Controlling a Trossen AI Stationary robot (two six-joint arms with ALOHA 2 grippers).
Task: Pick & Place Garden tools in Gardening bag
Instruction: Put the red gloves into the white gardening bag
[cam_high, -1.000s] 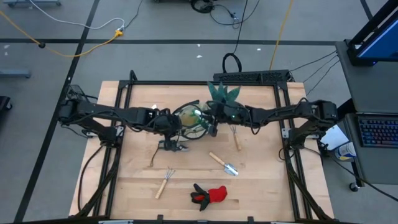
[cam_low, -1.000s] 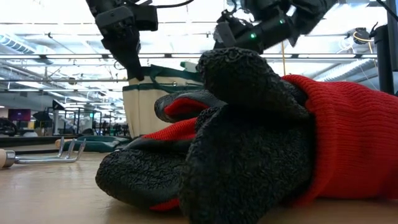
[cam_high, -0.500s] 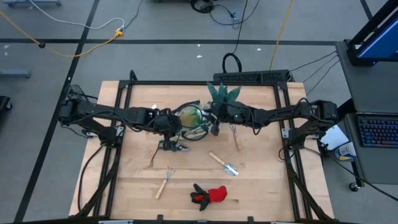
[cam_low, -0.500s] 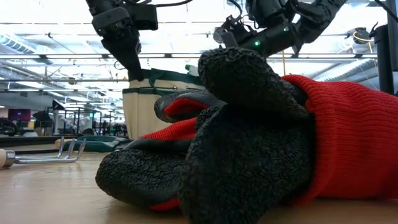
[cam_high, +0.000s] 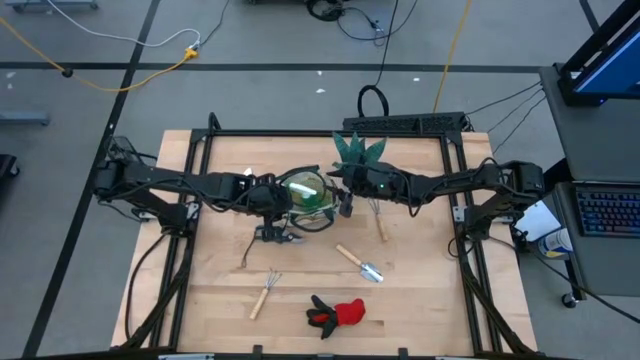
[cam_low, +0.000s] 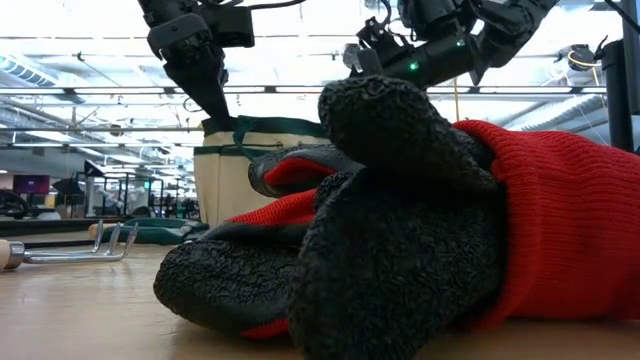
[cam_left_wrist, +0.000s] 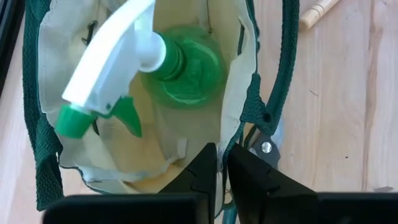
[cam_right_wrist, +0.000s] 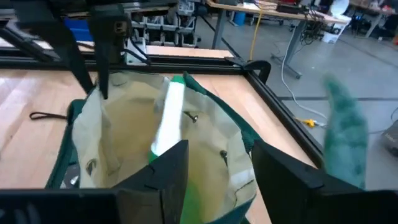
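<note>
- While both arms meet over the middle of the surface (cam_high: 420, 290), the gardening bag (cam_high: 308, 198) stands upright there, mouth up, with the teal spiky plant (cam_high: 357, 150) just behind it.
- Left pincer (cam_left_wrist: 222, 163): fingers together, clamped on the bag's fabric rim, one finger inside the wall and one outside, on the bag's left side.
- Right pincer (cam_right_wrist: 214, 163): fingers apart, holding nothing, hovering above the bag's right rim.
- Green spray bottle (cam_left_wrist: 163, 63) stands inside the bag, white trigger head uppermost and leaning toward one wall.
- Pruning shears (cam_high: 277, 235) lie on the wood just in front of the bag, beside the left arm.
- Wooden-handled rake (cam_high: 264, 291) lies nearer the front edge, tines toward the bag.
- Trowel (cam_high: 360, 262) lies right of centre, blade toward the front edge.
- Another wooden-handled tool (cam_high: 379, 224) lies under the right arm; head hidden.
- Red-black gloves (cam_high: 337, 314) lie bunched at the front edge, well apart from the bag; they fill most of the low view.
</note>
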